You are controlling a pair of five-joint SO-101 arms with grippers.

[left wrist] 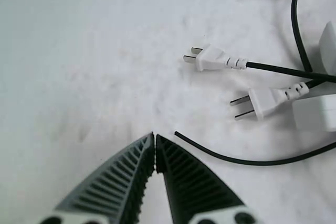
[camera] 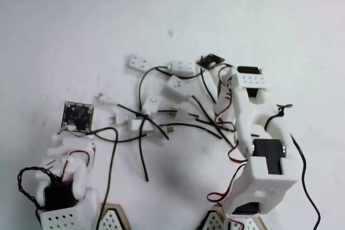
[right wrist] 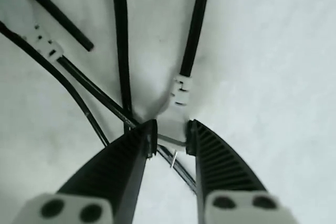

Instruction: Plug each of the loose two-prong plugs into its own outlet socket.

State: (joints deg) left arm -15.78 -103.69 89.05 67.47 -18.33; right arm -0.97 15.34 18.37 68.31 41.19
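Because a plug has to be steered by its body, the right gripper (right wrist: 171,128) pinches a white plug (right wrist: 176,109) across its sides. Both pads seem to press it, though the contact is hard to confirm. The plug sits squarely between the fingers, with its prongs pointing back toward the wrist and its black cable (right wrist: 197,24) leading away, so it probably needs turning before insertion. The left gripper (left wrist: 155,148) has its fingers pressed together on nothing, likely parked. A loose plug (left wrist: 212,57) and a second loose plug (left wrist: 262,102) lie beyond its tips, apart from them. From above, the outlet sockets (camera: 178,85) cluster at two o'clock from the left arm (camera: 70,149).
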